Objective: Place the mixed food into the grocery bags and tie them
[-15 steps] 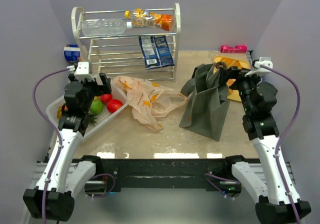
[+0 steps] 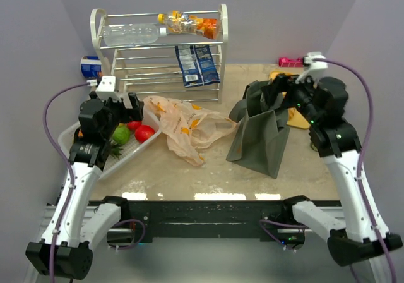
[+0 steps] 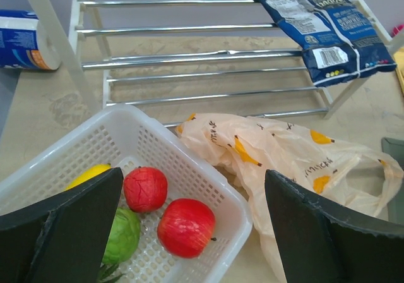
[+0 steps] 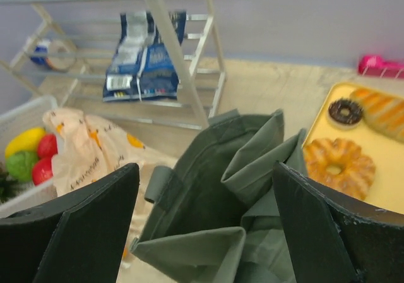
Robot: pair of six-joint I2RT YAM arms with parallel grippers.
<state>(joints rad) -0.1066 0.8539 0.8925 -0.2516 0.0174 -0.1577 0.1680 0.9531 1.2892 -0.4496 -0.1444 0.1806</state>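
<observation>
- The red fruits (image 3: 186, 227) lie in the white tray (image 3: 158, 141), at the left side of the worktop (image 2: 208, 169).
- They are just below and ahead of the left fingers (image 3: 76, 226), which stand wide apart and hold nothing; this is clearly the nearer pair.
- The tote (image 4: 202, 188) stands at the right, its mouth directly under the right fingers (image 4: 82, 226), which are also wide apart and empty.

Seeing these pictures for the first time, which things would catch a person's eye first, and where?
The dark green tote stands open right of centre, the open right gripper above its mouth. Left of it the peach plastic bag lies crumpled beside a white tray of red, green and yellow fruits. Behind, a wire rack carries a clear bottle and an orange-filled bottle on top, blue snack packets lower.
</observation>
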